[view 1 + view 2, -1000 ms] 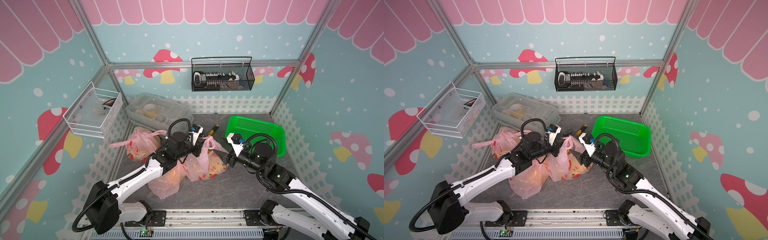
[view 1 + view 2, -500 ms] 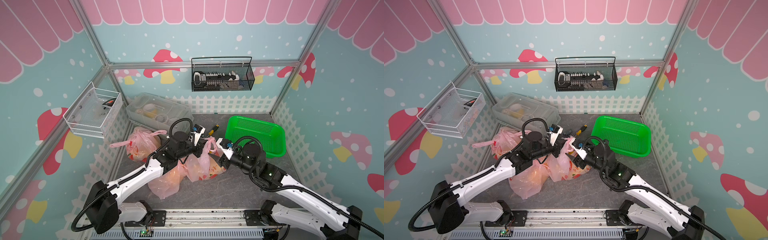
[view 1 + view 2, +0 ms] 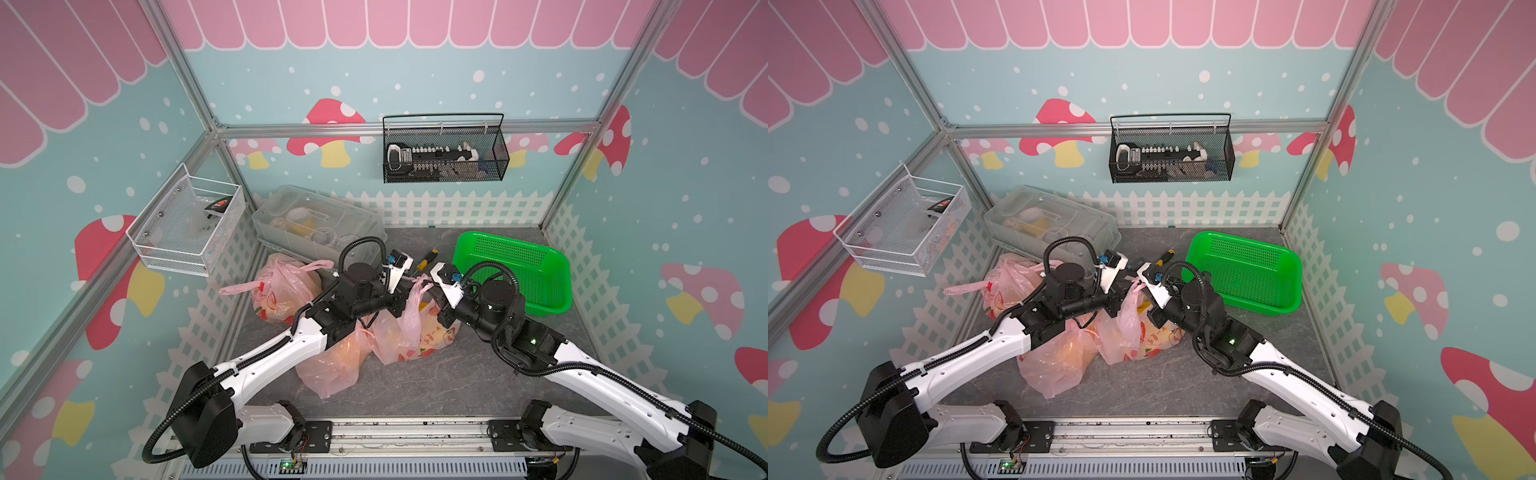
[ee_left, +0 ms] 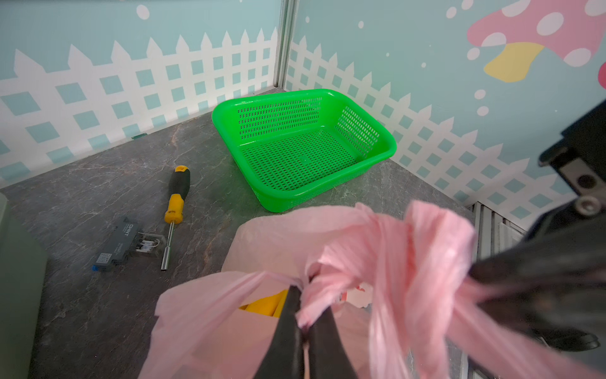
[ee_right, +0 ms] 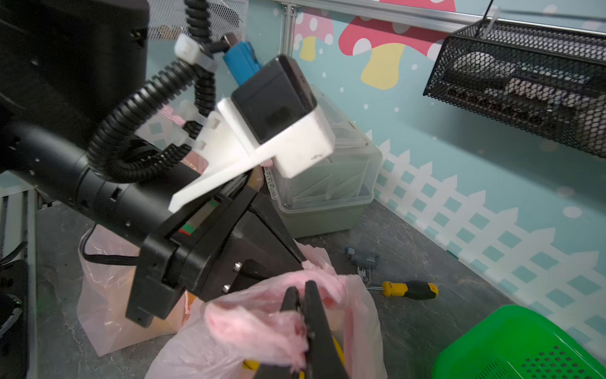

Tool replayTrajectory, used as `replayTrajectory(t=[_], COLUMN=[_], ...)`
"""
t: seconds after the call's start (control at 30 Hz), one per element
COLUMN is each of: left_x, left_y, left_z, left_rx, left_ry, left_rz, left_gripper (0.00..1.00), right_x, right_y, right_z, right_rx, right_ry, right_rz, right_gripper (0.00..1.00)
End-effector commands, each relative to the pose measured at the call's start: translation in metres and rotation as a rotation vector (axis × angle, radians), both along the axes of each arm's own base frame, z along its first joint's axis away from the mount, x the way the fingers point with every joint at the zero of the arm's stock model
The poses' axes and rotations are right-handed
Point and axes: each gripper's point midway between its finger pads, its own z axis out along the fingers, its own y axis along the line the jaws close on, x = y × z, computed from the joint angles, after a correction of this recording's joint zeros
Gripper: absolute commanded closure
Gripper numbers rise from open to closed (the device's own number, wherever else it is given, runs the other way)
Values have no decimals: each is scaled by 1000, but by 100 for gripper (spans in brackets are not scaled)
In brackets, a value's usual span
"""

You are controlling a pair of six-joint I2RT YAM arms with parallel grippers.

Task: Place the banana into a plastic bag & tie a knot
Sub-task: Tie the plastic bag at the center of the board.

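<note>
A pink plastic bag (image 3: 409, 336) (image 3: 1131, 332) stands mid-table, its two handles pulled up between my arms. Yellow banana (image 4: 262, 304) (image 5: 337, 347) shows inside its mouth. My left gripper (image 4: 303, 295) (image 3: 409, 279) is shut on one bunched handle. Close beside it, my right gripper (image 5: 301, 288) (image 3: 430, 286) is shut on the other bunched handle. The handles cross and twist between the two grippers. In the left wrist view the right gripper (image 4: 477, 274) pulls a stretched pink strand. The bag hides most of the banana.
Two more filled pink bags (image 3: 282, 291) (image 3: 332, 365) lie under the left arm. An empty green basket (image 3: 552, 266) stands at the right. A screwdriver (image 4: 177, 197) and a small grey relay module (image 4: 121, 242) lie behind the bag. A clear lidded box (image 3: 316, 224) fills the back left corner.
My right gripper has swung in from the right to the bag's top and shut on a handle. The left gripper has kept its hold, hardly moving.
</note>
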Motion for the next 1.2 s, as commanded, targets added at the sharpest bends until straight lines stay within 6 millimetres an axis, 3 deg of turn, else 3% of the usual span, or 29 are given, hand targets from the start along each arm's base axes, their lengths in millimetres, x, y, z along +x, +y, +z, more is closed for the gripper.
replayTrajectory(t=[0.0, 0.17, 0.37, 0.5, 0.73, 0.93, 1.17], left_x=[8, 19, 22, 21, 33, 54, 52], left_y=[21, 52, 57, 58, 85, 125, 153], left_z=[17, 20, 20, 21, 12, -32, -89], left_rx=[-64, -133, -141, -144, -157, -151, -88], left_ry=[-8, 6, 12, 11, 43, 193, 323], left_rz=[80, 183, 203, 207, 341, 570, 704], left_gripper=[100, 100, 100, 100, 100, 100, 100], right_x=[4, 6, 11, 20, 36, 38, 38], right_y=[-24, -41, -42, -53, -76, -83, -111], right_z=[2, -13, -32, -38, -61, -91, -147], right_rx=[8, -19, -31, -48, -51, -81, -82], right_ry=[-11, 18, 73, 85, 180, 247, 371], right_rz=[-121, -193, -228, -308, -405, -448, -569], right_gripper=[100, 100, 100, 100, 100, 100, 100])
